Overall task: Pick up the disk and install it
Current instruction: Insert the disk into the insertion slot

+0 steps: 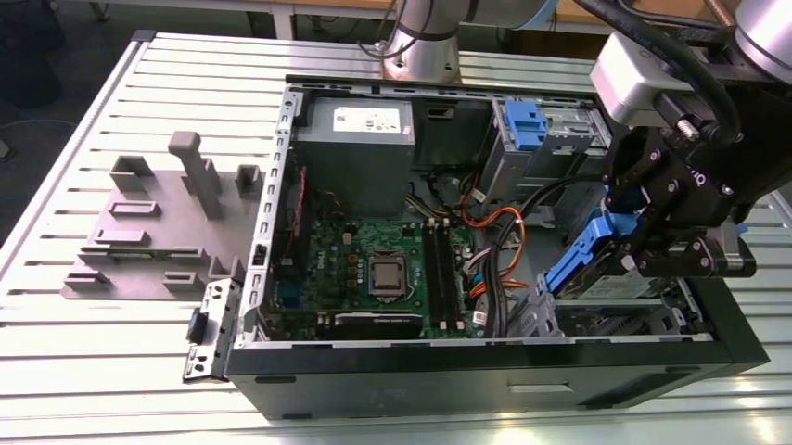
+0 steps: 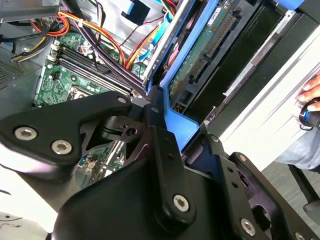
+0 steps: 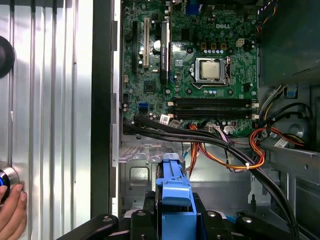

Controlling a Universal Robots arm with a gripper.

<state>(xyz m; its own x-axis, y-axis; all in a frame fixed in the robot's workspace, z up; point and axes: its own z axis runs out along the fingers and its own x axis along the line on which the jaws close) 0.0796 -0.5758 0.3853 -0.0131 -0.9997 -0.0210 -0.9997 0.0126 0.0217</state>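
My gripper (image 1: 629, 248) is shut on the disk (image 1: 584, 261), a drive in a bright blue carrier. I hold it tilted on edge over the drive bay, in the corner of the open computer case (image 1: 495, 362) at the exterior view's right. In the second wrist view the black fingers (image 2: 159, 125) clamp the blue carrier (image 2: 176, 125), and the disk's green circuit board (image 2: 200, 55) faces the camera. In the first wrist view the blue carrier (image 3: 172, 192) sticks out between the jaws above a silver metal bay (image 3: 140, 170).
Inside the case lie the motherboard (image 1: 371, 269), orange and black cables (image 1: 495, 227), a grey box with a white sticker (image 1: 359, 130) and a silver cage with a blue latch (image 1: 526, 125). A grey fixture (image 1: 161, 222) stands on the slatted table. A person's hand (image 3: 11, 217) rests beside the case.
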